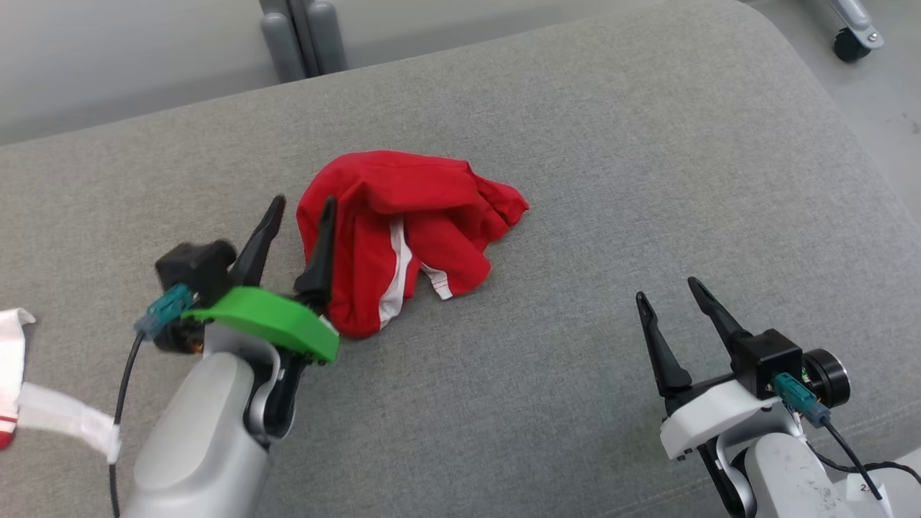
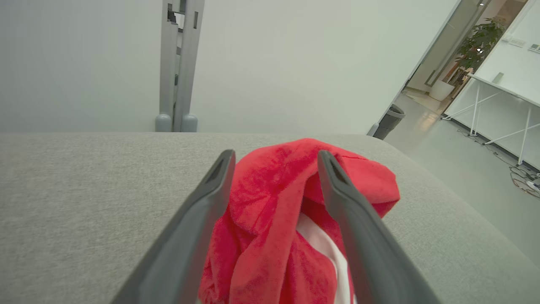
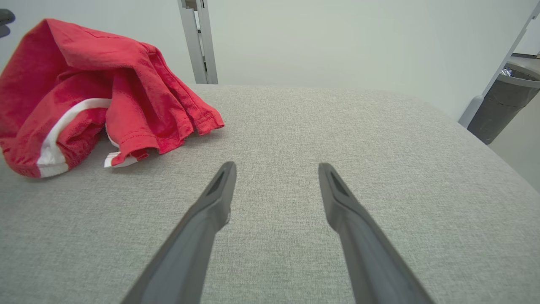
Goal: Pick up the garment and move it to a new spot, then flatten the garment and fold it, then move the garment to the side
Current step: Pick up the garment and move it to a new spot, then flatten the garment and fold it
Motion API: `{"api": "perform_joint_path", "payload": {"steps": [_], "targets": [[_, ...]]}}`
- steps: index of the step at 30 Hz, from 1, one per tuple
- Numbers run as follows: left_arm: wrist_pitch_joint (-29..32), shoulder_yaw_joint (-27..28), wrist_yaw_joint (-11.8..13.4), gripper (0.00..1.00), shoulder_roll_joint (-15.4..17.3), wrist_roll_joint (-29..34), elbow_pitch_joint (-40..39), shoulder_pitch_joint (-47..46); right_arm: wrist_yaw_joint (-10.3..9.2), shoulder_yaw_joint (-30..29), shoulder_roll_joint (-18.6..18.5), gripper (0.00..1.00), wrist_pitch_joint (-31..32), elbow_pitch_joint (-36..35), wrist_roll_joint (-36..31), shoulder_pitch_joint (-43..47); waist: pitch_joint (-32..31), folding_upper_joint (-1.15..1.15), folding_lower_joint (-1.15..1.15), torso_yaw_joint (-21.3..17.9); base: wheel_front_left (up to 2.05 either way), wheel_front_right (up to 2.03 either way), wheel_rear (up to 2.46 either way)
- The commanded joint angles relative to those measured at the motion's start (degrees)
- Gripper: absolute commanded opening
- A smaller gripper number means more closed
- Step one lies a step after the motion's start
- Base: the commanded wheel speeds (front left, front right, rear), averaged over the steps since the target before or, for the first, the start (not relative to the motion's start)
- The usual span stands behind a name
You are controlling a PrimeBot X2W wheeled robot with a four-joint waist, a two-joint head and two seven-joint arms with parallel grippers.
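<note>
The red garment (image 1: 432,194) with white stripes lies crumpled near the middle of the grey fabric-covered counter (image 1: 647,144). The left tool (image 1: 302,216) stands wide open at the heap's 9 o'clock edge with nothing in its grip. One dark finger (image 1: 321,244) overlaps the cloth, and I cannot tell if it touches. In its wrist view the garment (image 2: 270,211) bulges between the fingers. The right tool (image 1: 668,291) rests open and empty, well apart at the garment's 4 o'clock. Another white and red cloth (image 1: 11,374) sits at the far 9 o'clock edge.

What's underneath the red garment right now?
The red garment lies crumpled directly on the grey cushion. Anything beneath its folds is covered and cannot be seen.
</note>
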Motion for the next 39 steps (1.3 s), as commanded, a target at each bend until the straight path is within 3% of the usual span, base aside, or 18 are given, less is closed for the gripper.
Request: {"api": "perform_joint_path", "payload": {"steps": [1,7,19,25,30,39], "targets": [[0.0,2.3,-0.1,1.00,0.2,0.9,-0.2,2.9,-0.08,-0.3,-0.2,1.00,0.0,0.3,-0.6,1.0,-1.9,0.00,0.00,1.9,0.00,0.00,0.00],[0.0,11.2,-0.1,1.00,-0.2,6.5,-2.1,11.9,-0.08,-2.3,-0.2,1.00,0.0,1.3,-0.8,2.8,-6.1,0.00,0.00,5.4,0.00,0.00,0.00],[0.0,26.2,-0.1,1.00,-5.5,14.2,-11.1,30.9,-0.08,-4.8,-0.2,1.00,0.0,2.7,0.2,7.8,-11.6,0.00,0.00,9.1,0.00,0.00,0.00],[0.0,26.2,-0.1,1.00,-7.0,15.9,-12.6,36.2,-0.08,-5.2,-0.2,1.00,0.0,3.3,0.5,9.9,-12.5,0.00,0.00,10.2,0.00,0.00,0.00],[0.0,24.5,-0.1,1.00,-7.2,16.4,-13.0,35.5,-0.08,-4.7,-0.2,1.00,0.0,3.4,0.1,9.9,-11.7,0.00,0.00,11.0,0.00,0.00,0.00],[0.0,19.8,-0.1,1.00,-7.1,15.1,-14.3,30.0,-0.08,0.8,-0.2,1.00,0.0,7.7,-1.8,0.6,-5.0,0.00,0.00,15.4,0.00,0.00,0.00]]}}
